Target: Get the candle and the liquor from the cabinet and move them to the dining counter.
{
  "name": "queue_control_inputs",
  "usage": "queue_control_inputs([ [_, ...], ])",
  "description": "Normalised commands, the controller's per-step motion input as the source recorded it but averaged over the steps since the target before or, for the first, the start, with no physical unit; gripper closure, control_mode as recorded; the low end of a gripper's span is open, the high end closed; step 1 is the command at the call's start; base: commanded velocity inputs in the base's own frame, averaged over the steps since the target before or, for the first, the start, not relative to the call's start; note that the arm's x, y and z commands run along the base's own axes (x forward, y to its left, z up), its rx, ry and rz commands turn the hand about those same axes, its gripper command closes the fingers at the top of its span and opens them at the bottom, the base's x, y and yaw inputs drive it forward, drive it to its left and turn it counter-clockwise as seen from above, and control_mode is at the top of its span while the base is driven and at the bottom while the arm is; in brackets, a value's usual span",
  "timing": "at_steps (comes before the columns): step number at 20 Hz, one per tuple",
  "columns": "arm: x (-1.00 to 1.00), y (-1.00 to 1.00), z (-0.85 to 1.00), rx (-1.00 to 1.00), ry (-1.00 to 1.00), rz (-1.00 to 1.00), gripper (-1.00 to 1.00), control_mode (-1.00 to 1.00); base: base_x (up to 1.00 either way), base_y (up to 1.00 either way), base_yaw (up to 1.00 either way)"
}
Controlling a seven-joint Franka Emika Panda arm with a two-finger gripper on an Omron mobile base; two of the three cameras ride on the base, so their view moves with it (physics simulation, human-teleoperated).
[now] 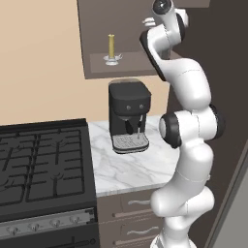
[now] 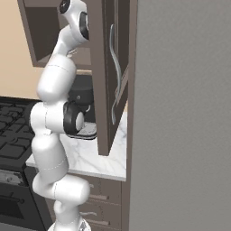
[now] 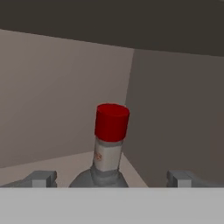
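Cabinet (image 1: 97,65) shelf bears candle (image 1: 111,47) (upright) and liquor (image 3: 107,151).

Candle (image 1: 111,47) upright on cabinet (image 1: 97,68) shelf above coffee machine (image 1: 129,115).

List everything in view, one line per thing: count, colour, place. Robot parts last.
candle: one, pale yellow in a silvery dish holder, upright on the cabinet shelf.
liquor: one, grey bottle with red cap, in the cabinet's back corner, between the claw fingers.
cabinet: one, dark brown, on the wall, door open.
coffee machine: one, black, on the small marble counter.
small marble counter: one, white with grey veins, right of the stove.
stove: one, black, left of the counter.
drawers: brown, under the counter.
arm: one, white, raised to the cabinet.
claw: one, open around the liquor.
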Motion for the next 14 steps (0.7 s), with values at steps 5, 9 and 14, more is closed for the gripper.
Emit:
queue_control_inputs([
  [5, 0.11, -0.01, -0.03, 0.02, 0.00, 0.07, -1.00, -1.00, 0.00, 0.00, 0.00],
  [9, 0.09, -0.01, -0.03, 0.00, 0.00, 0.07, -1.00, -1.00, 0.00, 0.00, 0.00],
  [14, 0.04, -0.04, -0.02, 0.00, 0.00, 0.07, -1.00, -1.00, 0.00, 0.00, 0.00],
])
